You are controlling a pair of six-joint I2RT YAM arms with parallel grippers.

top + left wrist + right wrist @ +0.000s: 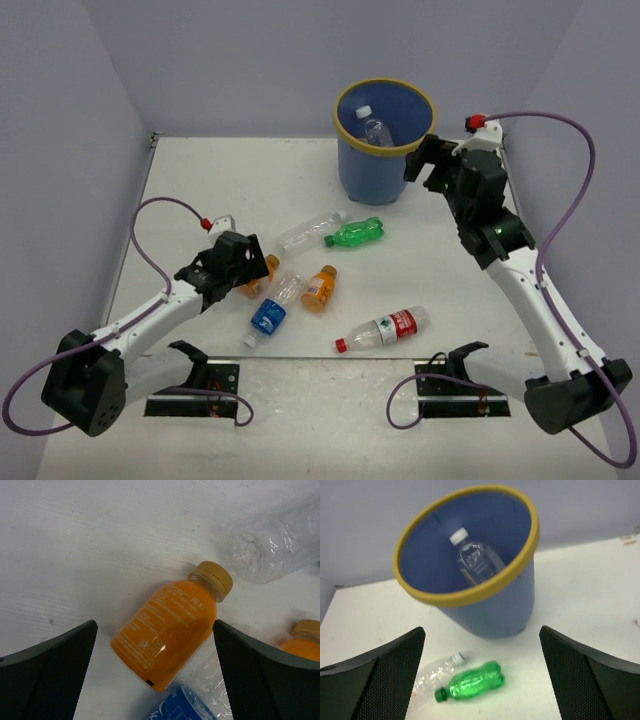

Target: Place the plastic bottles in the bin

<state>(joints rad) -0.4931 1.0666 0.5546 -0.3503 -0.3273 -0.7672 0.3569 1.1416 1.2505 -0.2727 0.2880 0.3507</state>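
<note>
Six plastic bottles lie on the white desk, a red-labelled one nearest. The left pincer, jaws apart, is poised over a smooth orange bottle. Farther off, the right pincer, also spread, faces the round blue, yellow-rimmed bin, one clear bottle inside.

White table carries bin and six bottles.

blue bin, yellow rim, green bottle
</note>
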